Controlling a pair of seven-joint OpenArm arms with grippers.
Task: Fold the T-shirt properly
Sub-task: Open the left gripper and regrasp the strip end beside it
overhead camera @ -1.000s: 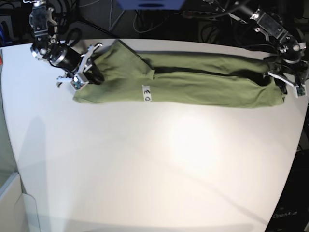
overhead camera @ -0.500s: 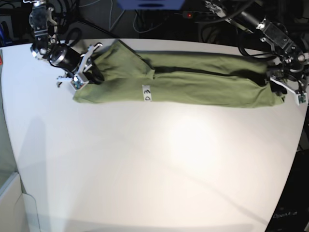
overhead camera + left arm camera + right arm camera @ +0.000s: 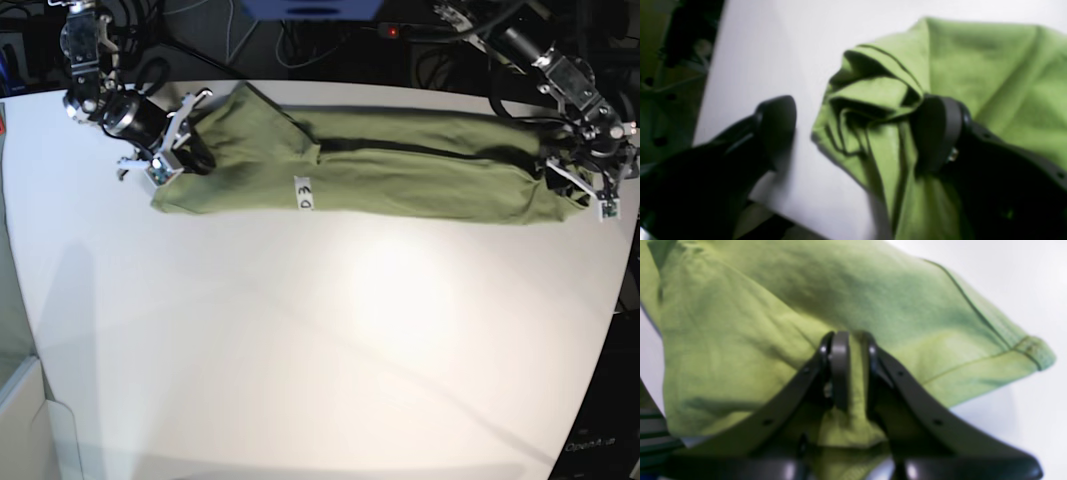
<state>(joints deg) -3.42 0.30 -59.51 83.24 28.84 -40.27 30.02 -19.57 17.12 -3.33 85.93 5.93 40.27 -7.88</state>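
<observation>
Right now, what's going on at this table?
Two robot arms are folding a T-shirt, which lies in a long, narrow strip along the table's far side. The right gripper is pinched on a bit of cloth at one end. The left gripper is wide open at the other end, its fingers either side of a bunched, creased corner and not clamped on it. The fold looks rough, with wrinkles at both ends.

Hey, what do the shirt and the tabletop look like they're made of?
The shirt looks like soft cotton or a similar knit, matte green: it bunches into rounded wrinkles, with stitched seams at the edges. The tabletop has a smooth, pale finish with a soft sheen; it could be laminate or painted board, but the pictures don't settle which.
</observation>
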